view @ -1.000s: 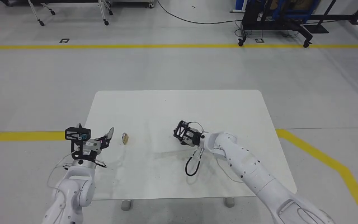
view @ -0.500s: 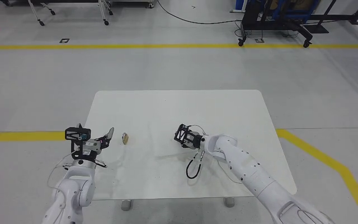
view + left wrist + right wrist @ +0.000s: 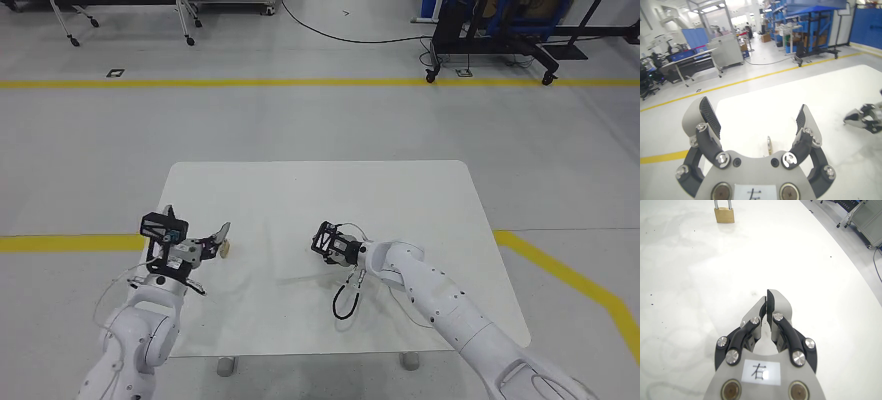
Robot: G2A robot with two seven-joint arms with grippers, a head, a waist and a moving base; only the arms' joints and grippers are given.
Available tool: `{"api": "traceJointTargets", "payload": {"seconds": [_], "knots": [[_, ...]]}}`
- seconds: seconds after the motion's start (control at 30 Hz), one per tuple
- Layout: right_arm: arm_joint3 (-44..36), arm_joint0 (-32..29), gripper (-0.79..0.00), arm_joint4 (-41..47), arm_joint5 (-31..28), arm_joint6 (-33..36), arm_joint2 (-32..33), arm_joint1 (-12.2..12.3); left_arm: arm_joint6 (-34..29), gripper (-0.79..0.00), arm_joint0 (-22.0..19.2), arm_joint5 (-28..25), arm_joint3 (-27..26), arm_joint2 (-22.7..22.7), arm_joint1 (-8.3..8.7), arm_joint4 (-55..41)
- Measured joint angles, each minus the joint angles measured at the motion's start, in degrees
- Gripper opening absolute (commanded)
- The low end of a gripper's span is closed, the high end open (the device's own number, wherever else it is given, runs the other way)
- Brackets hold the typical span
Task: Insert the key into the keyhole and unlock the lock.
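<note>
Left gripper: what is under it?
A brass padlock, seen edge-on, sits on the white table below the gap of the open left gripper, touching neither finger. Its lower end is covered by the gripper's base.

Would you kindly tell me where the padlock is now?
Top view: the padlock lies on the table's left side, beside the open fingers of the left gripper.

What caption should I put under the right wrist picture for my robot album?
The right gripper, fingers shut together, hangs above the white table with a brass padlock farther ahead.
</note>
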Motion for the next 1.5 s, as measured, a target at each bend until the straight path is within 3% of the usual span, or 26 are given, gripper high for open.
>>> {"api": "traceJointTargets", "payload": {"seconds": [0.2,0.33,0.67,0.93,1.17,1.5], "knots": [[0.0,0.0,-0.785,0.0,0.0,0.0,0.0,0.0,-2.8,0.0,-6.39,-0.09,5.38,7.84,-0.69,6.45],[0.0,0.0,-0.785,0.0,0.0,0.0,0.0,0.0,-3.92,0.0,-10.29,-3.08,10.46,13.52,-1.3,7.74],[0.0,0.0,-0.785,0.0,0.0,0.0,0.0,0.0,-4.46,0.0,-14.17,-4.12,16.66,23.65,-2.04,23.46],[0.0,0.0,-0.785,0.0,0.0,0.0,0.0,0.0,-4.2,0.0,-13.26,-0.89,19.36,26.19,-2.09,33.03],[-0.16,-0.06,-0.785,0.13,0.09,-0.16,0.14,0.02,-4.06,0.0,-13.31,0.14,19.91,26.78,-2.39,33.95],[-9.89,-8.49,-0.785,-0.59,0.72,-12.2,9.04,3.29,-5.34,0.0,-15.21,0.3,21.06,28.19,-3.18,33.72]]}}
